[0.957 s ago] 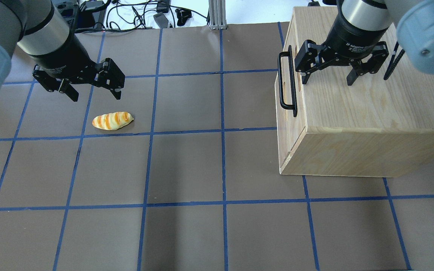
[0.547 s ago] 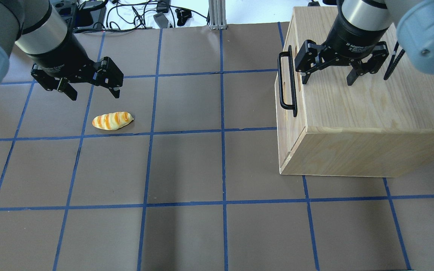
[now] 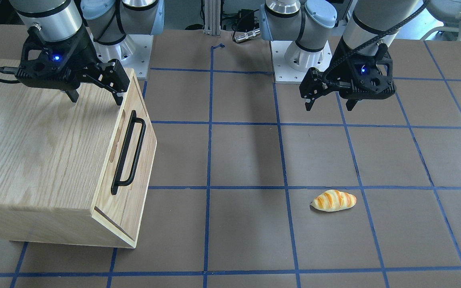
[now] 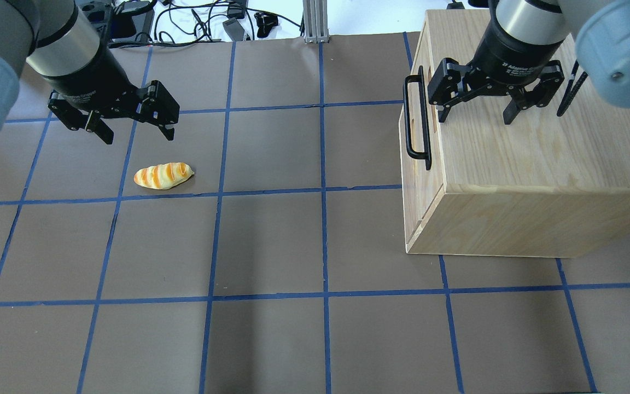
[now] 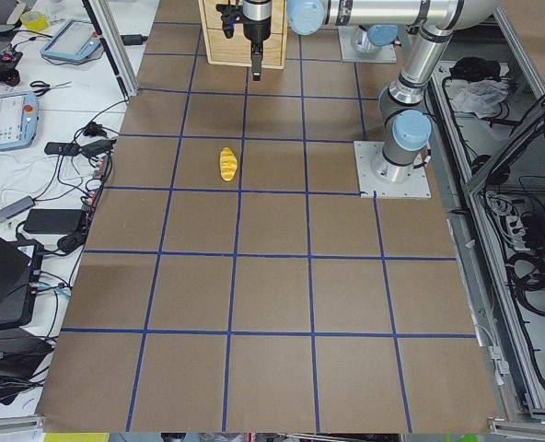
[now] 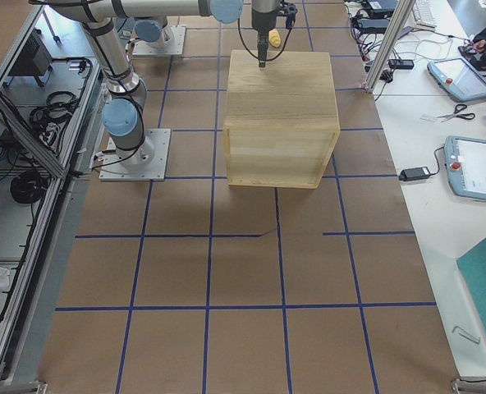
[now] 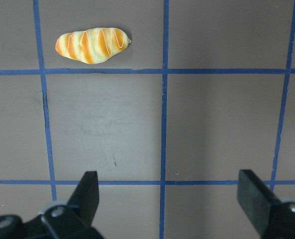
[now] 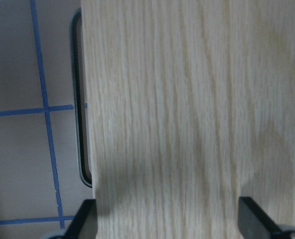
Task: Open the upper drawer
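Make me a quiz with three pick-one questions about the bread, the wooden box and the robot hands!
1. Where is the orange-and-yellow striped bread roll? A on a plate; B on the brown table near the left gripper; C in a basket.
2. What colour is the long metal bar handle on the upper drawer? A silver; B blue; C black.
3. How is the right gripper? A open; B shut on the handle; C shut on the roll.

Answers:
1 B: it lies on the bare table close to the left gripper.
2 C: the bar is black against the light wood.
3 A: its fingers are spread above the top of the light-wood cabinet, holding nothing.
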You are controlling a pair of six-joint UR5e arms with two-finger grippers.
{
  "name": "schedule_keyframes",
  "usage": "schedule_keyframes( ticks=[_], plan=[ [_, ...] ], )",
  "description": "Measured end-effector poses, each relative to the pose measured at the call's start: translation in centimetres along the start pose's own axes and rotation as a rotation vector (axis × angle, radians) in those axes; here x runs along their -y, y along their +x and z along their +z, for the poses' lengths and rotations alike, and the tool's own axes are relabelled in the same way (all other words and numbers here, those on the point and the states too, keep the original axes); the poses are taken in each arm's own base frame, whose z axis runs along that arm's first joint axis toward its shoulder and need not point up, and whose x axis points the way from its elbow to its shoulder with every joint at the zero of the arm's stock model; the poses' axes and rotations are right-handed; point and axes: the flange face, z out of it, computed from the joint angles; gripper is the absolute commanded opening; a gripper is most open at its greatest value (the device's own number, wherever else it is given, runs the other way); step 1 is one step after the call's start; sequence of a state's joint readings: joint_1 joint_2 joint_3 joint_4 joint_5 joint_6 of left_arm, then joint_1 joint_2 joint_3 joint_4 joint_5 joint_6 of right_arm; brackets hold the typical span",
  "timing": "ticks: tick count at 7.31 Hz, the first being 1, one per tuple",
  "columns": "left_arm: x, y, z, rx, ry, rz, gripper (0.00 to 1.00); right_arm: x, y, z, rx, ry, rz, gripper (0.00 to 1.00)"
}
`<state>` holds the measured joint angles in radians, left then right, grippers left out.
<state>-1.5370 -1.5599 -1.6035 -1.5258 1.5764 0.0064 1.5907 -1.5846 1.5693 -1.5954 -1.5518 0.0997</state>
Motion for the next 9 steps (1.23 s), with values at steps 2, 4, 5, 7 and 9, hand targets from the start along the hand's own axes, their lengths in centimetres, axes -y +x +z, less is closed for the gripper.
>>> schedule_keyframes(
  ticks=[2,4,5,7,9],
  plan=[
    [1.6,0.4,1.6,-0.003,0.007,-0.009,1.00,0.0,0.0,0.0,0.000,0.000,0.000,1.00],
    [2.7,1.5,2.4,-0.009,0.031,-0.031,1.00,0.0,0.0,0.0,0.000,0.000,0.000,1.00],
    [3.3,2.5,2.7,-0.036,0.048,-0.025,1.00,0.0,0.0,0.0,0.000,0.000,0.000,1.00],
    [4.4,6.3,3.0,-0.120,0.095,-0.021,1.00,0.0,0.0,0.0,0.000,0.000,0.000,1.00],
    [5.0,12.2,3.3,-0.199,0.120,-0.043,1.00,0.0,0.0,0.0,0.000,0.000,0.000,1.00]
  ],
)
